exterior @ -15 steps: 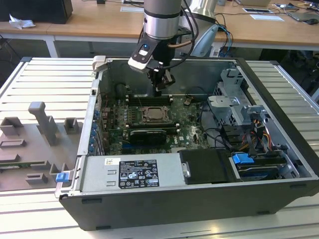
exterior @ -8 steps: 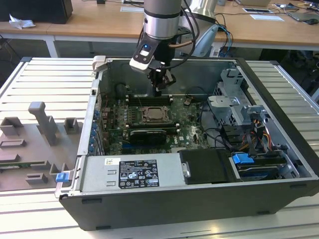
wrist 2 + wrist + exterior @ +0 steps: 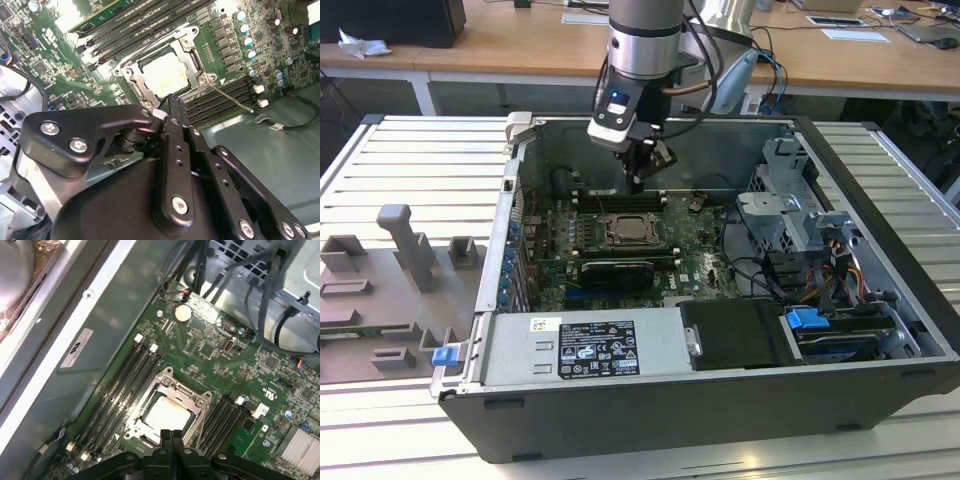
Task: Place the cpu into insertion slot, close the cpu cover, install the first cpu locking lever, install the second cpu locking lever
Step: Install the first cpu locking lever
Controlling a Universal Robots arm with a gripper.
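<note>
Cpu (image 3: 165,75): found seated in insertion slot (image 3: 129,75) under lowered cpu cover (image 3: 194,60); judged lever (image 3: 230,97) unlatched; gripper (image 3: 171,434) jaws pinched together, empty.

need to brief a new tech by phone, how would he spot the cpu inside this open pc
In the open case, find the green board on its floor and the two banks of long black memory slots. Between them sits a shiny square metal cover with a window. The cpu is the pale silvery square in that window, the one plain flat metal face among dark, busy parts.
</note>
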